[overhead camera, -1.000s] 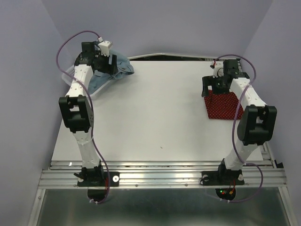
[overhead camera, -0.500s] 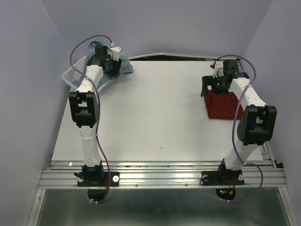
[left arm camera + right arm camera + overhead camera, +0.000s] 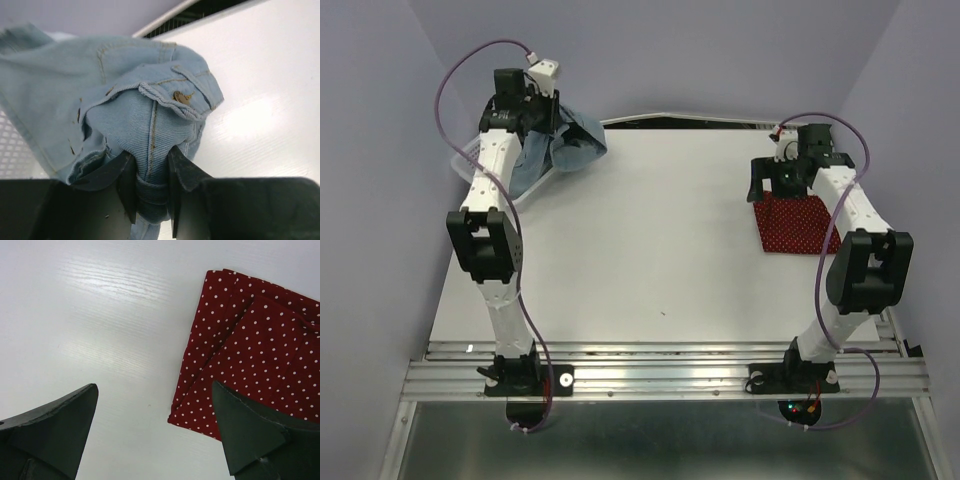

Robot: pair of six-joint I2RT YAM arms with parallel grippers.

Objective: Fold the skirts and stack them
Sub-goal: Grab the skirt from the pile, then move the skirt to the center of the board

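A: Left gripper [image 3: 150,192]: jaws pinched on a bunched fold of the denim skirt [image 3: 145,105], which is held up at the table's [image 3: 650,260] far-left corner by the basket [image 3: 463,160]

B: Handling?

A: Thick, soft, probably heavy; likely to sag. Better hold looks like the waistband seam near the button [image 3: 180,97], not mid-bunch

B: Right side?

A: Right gripper [image 3: 154,390]: jaws wide, empty, hovering just beside the red dotted skirt [image 3: 260,345], which lies folded flat at far right; thin, light cloth

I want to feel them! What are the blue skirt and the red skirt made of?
The blue skirt looks like denim: thick stitched seams, a metal button. The red skirt looks like thin, smooth cloth, maybe cotton, with printed white dots.
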